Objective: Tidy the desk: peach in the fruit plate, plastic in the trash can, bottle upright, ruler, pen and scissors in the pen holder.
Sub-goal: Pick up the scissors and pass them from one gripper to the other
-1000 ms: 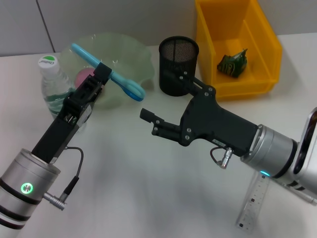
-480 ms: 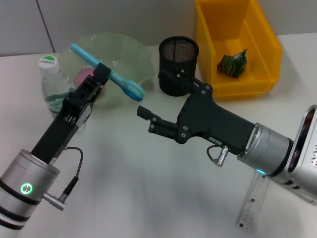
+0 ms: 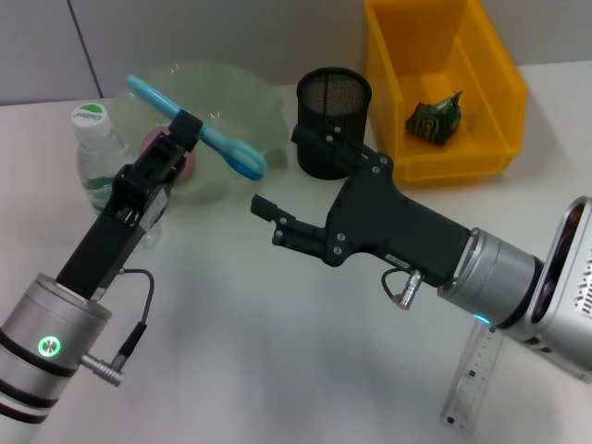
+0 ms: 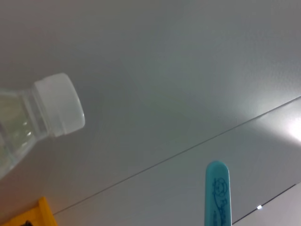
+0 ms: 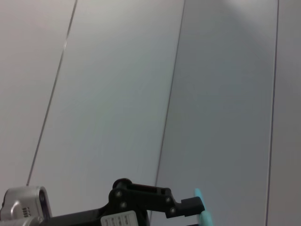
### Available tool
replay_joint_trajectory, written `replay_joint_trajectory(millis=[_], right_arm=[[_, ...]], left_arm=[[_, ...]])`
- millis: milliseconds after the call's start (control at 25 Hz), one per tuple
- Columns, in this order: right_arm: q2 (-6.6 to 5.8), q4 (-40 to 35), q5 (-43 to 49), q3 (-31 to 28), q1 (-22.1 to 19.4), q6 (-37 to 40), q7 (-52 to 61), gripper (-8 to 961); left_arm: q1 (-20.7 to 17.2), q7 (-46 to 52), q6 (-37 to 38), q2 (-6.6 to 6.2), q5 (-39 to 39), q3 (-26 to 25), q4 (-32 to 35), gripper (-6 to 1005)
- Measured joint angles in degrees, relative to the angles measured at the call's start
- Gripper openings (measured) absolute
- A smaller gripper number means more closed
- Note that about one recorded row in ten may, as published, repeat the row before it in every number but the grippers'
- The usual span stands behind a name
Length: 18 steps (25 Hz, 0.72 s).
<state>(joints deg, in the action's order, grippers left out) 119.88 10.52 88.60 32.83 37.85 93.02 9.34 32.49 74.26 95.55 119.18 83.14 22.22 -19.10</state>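
My left gripper (image 3: 188, 130) is shut on the light blue scissors (image 3: 215, 141) and holds them slantwise above the green fruit plate (image 3: 245, 96). The pink peach (image 3: 150, 141) lies in that plate, partly behind my arm. Left of the plate, the bottle (image 3: 93, 153) stands upright; its cap (image 4: 59, 110) and the scissors' tip (image 4: 217, 190) show in the left wrist view. My right gripper (image 3: 281, 172) hangs open in front of the black mesh pen holder (image 3: 334, 104), nothing between its fingers. The clear ruler (image 3: 473, 375) lies on the table at the lower right. Green plastic (image 3: 435, 119) sits in the yellow trash can (image 3: 490, 88). The pen is out of view.
White table top lies between the two arms and toward the front edge. A grey wall runs behind the plate and the trash can. The right wrist view shows my left gripper (image 5: 155, 203) far off against the wall.
My left gripper has held the scissors almost still. My right arm has shifted a little leftward, toward the scissors.
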Motion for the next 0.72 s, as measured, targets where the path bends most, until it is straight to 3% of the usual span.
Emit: replay_joint_trajectory(millis=[360,720], right_arm=[[0.01,1.1,0.1,-0.2,1.4,-1.3,-2.3,769],[0.00,2.1,0.2,-4.9,1.6,-1.8,-2.4,766]], left_arm=[[0.0,0.0,-1.3,0.00,0.0,-2.2,-0.9,229],[0.3,1.6,-0.2,0.00,0.4,-2.6,-1.7,230]])
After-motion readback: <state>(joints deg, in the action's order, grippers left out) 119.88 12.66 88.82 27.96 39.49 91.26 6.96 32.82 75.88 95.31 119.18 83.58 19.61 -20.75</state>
